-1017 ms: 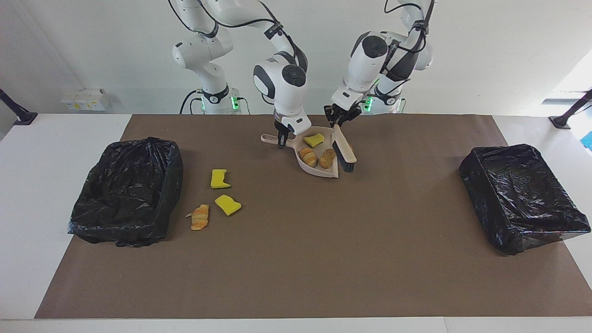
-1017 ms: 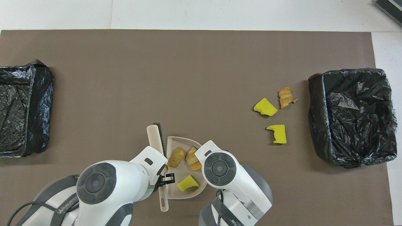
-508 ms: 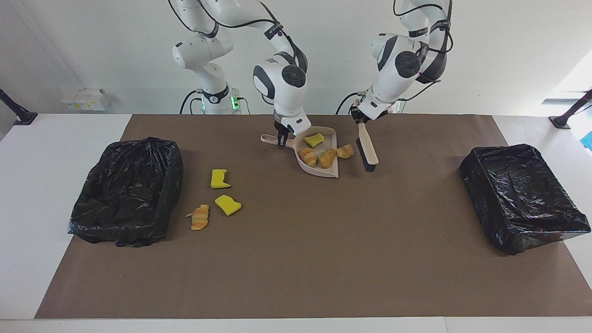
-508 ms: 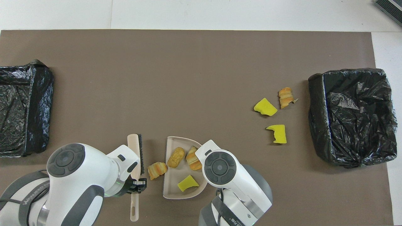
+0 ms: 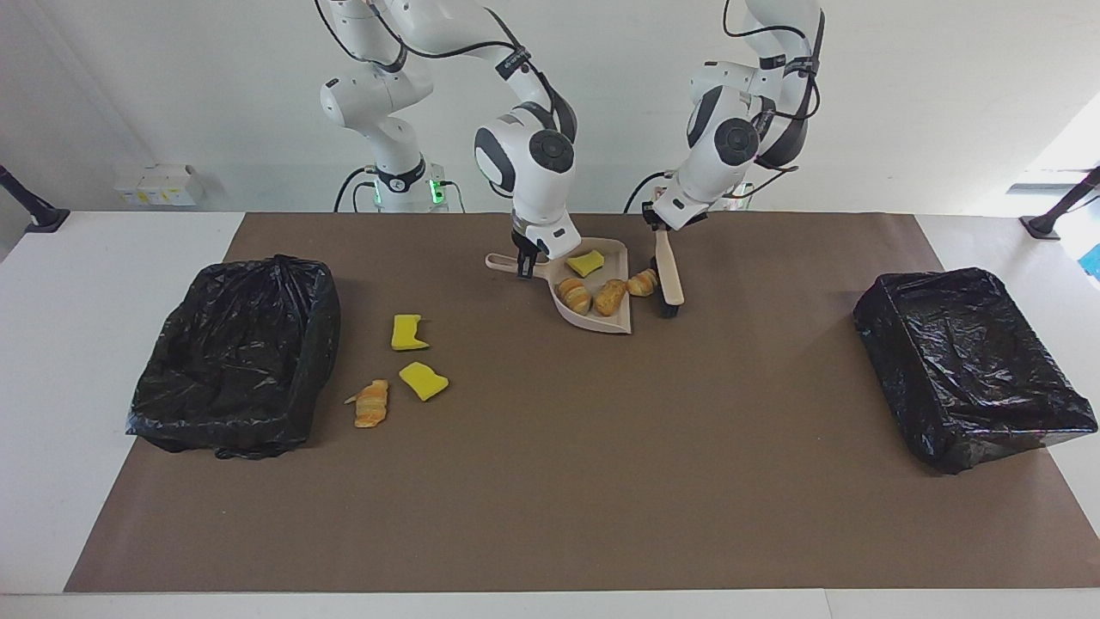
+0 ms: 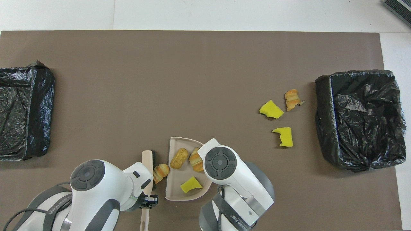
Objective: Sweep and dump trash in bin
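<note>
Left fingers (image 5: 662,225) clamped on brush (image 5: 668,277), angled down | right fingers (image 5: 526,262) gripping dustpan (image 5: 601,322) handle

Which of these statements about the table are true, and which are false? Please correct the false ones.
1. The right gripper holds the dustpan by its handle. True.
2. The left gripper holds a sponge. False: it holds the brush.
3. All the trash is in the dustpan. False: two bread pieces and one yellow scrap lie in it, one bread piece lies at its open edge beside the brush, and three scraps lie near the bin at the right arm's end.
4. Two bins lined with black bags stand on the table, one at each end. True.
5. The brush lies flat on the table, untouched. False: the left gripper holds it by its handle.
</note>
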### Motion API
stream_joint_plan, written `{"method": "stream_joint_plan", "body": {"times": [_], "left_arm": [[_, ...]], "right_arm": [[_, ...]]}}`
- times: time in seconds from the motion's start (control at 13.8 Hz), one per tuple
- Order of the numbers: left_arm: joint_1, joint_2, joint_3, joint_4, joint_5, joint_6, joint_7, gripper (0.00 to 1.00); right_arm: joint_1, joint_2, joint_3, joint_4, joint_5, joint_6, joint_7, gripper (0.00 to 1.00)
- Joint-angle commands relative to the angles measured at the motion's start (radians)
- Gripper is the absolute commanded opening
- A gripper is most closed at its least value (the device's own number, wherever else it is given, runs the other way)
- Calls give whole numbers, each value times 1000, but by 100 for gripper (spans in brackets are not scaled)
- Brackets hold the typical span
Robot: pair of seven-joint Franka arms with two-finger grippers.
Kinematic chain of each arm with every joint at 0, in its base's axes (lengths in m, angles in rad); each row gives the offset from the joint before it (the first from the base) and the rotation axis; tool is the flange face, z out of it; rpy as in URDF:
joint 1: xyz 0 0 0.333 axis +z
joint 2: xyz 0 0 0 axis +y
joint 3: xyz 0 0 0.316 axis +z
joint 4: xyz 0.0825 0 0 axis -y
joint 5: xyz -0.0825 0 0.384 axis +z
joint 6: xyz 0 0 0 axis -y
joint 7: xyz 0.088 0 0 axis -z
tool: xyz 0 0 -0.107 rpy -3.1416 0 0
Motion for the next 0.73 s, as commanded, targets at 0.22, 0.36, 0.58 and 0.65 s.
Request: {"method": "stream_joint_plan", "body": {"times": [0.22,0.36,0.58,0.65], "left_arm": [[-221,-14,4,2,-197,134,-3,0],[-252,-9,4,19,-203,124,-19,0],[-180,-5,8,16,-188,110,-13,0],[-131,6,8,19,-129,107,-13,0]], "right_arm": [[-14,34,4,89,-9,-116,18,0],[-2,55,4,147,-17,-180,68,0],[-4,60,4,149,-20,-176,73,0],[-4,61,4,149,-15,-170,75,0]]}}
